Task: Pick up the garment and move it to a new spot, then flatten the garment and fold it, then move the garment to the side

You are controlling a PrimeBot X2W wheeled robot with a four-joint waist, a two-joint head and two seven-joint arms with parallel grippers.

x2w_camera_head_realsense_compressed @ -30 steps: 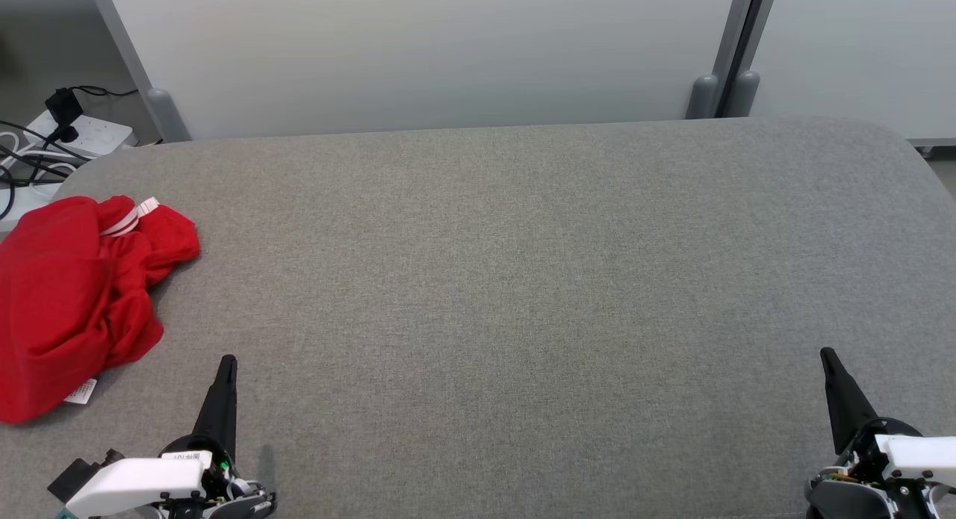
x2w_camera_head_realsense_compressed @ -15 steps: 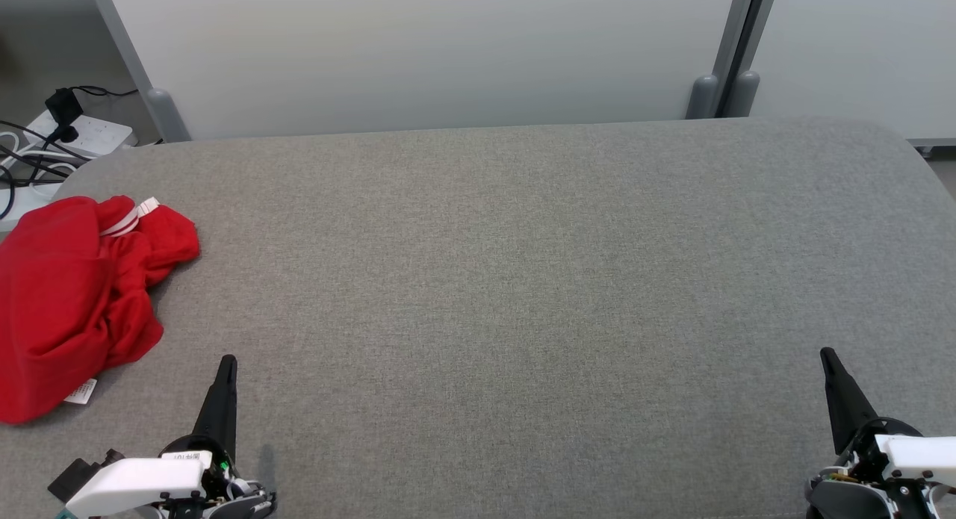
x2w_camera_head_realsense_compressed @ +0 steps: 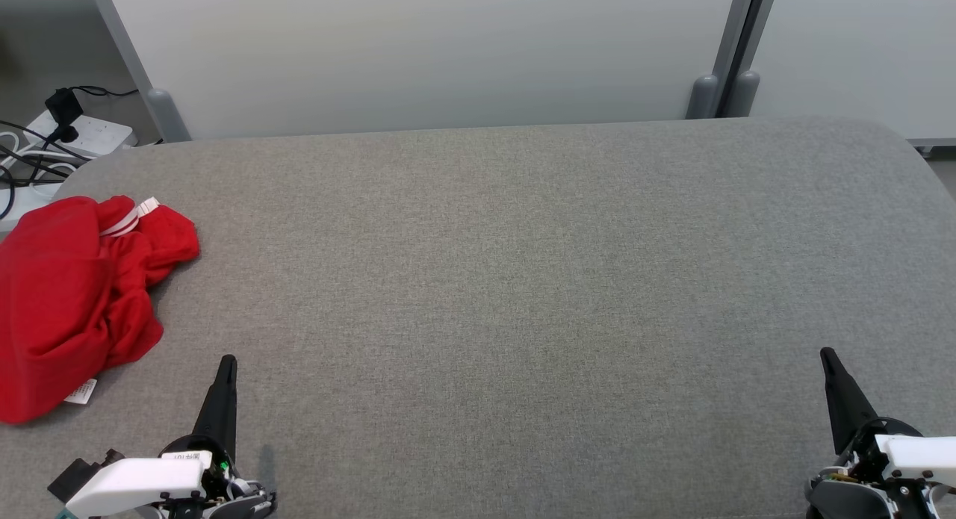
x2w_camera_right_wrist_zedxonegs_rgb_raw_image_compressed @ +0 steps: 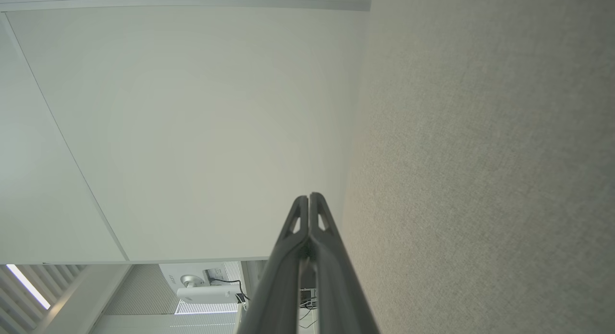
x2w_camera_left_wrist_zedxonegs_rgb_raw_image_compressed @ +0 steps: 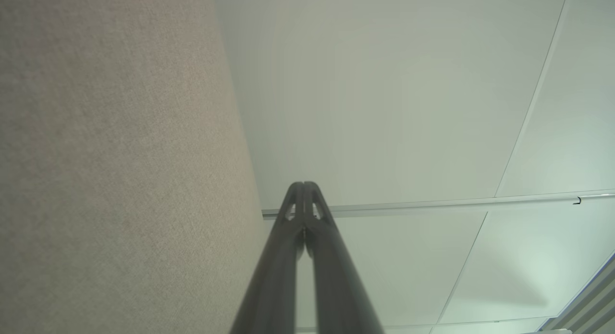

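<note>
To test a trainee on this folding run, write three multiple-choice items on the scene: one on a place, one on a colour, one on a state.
1. Where on the grey table does the garment lie?
A. at its left edge
B. at its centre
C. at its right edge

2. What colour is the garment?
A. blue
B. red
C. green

3. In what state is the left tool?
A. wide open
B. clamped on cloth
C. shut on nothing

Key:
1 A: the head view shows it crumpled at the table's left edge.
2 B: its cloth is plainly red.
3 C: the left wrist view shows the two fingertips meeting with nothing between them.
</note>
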